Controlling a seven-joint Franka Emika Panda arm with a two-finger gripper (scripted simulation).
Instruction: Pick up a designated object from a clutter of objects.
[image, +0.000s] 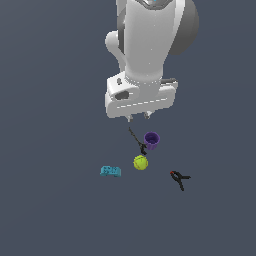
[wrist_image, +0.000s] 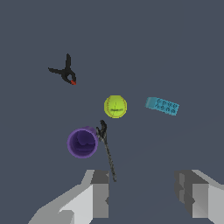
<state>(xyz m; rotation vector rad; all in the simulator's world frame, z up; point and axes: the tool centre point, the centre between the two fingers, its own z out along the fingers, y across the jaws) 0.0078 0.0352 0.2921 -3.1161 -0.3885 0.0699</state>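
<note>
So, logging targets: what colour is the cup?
Purple cup, clearest in the wrist view.

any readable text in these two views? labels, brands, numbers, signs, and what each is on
None readable in either view.
Purple cup: no label shows.
Yellow-green ball: dark seam lines only, no lettering.
Teal block: small dots on top, no lettering.
Black clamp and thin black tool: no marks visible.
Gripper: plain grey fingers, nothing printed.

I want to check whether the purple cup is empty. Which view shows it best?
The wrist view: it looks down into the purple cup, showing its open mouth and dark inside, with nothing seen in it. The exterior view shows the purple cup small, from the side, beside the thin black tool.
</note>
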